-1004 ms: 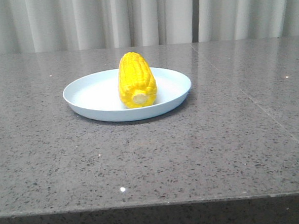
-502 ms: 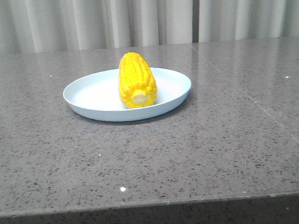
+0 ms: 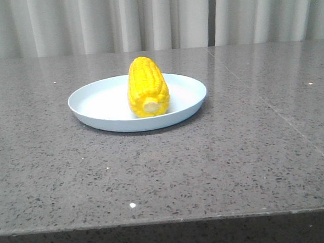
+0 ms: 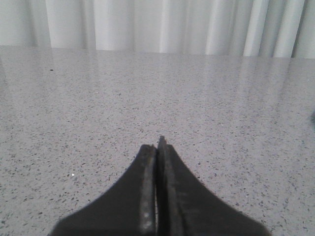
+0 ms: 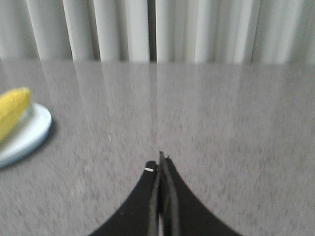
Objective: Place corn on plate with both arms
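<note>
Nothing has really moved since the earlier frames: the corn [image 3: 148, 87] still lies on the plate [image 3: 100, 101], toward the tabletop's [image 3: 219, 162] far edge. Left gripper [image 4: 157, 147] and right gripper [image 5: 160, 162] are both closed, empty, and well clear. The task looks complete.

Speckled grey stone table [image 3: 219, 162], pale pleated curtain [image 3: 161, 17] behind it

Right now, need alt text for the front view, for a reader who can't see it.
A yellow corn lies on a pale blue plate, its cream stub end toward the camera. The plate sits on a grey speckled table with pale curtains behind; no arms or grippers are in this view.
</note>
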Controlling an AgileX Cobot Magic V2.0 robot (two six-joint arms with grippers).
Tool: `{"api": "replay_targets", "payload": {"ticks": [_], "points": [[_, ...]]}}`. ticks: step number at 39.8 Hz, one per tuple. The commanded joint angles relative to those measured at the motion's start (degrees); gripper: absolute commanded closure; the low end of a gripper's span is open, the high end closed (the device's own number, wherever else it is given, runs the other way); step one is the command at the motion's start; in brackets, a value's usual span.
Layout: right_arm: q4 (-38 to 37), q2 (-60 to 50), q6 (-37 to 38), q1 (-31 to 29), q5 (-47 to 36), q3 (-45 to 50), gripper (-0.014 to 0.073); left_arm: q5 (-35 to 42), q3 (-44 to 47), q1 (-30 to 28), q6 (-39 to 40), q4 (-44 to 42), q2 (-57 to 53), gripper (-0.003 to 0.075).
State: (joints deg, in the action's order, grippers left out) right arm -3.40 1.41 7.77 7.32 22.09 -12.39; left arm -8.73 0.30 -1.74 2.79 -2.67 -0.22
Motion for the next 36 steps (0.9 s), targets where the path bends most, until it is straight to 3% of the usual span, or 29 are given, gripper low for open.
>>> {"api": "replay_targets", "payload": {"ticks": [1,10,26,36], "points": [[-0.9,0.8,-0.5,-0.4,-7.0,3.5,0.0663,4.8,0.3,0.0,0.0,0.4,-1.2,0.0741],[-0.9,0.8,-0.5,-0.4,-16.0,13.9,0.0663,4.8,0.3,0.0,0.0,0.4,-1.2,0.0741],[-0.7,0.7,-0.5,-5.6,-16.3,13.7,0.0663,4.8,0.3,0.0,0.0,0.4,-1.2,0.0741],[-0.7,-3.0,-0.5,-6.0,-15.0,13.7,0.0663,4.8,0.3,0.0,0.0,0.4,-1.2,0.0741]]}}
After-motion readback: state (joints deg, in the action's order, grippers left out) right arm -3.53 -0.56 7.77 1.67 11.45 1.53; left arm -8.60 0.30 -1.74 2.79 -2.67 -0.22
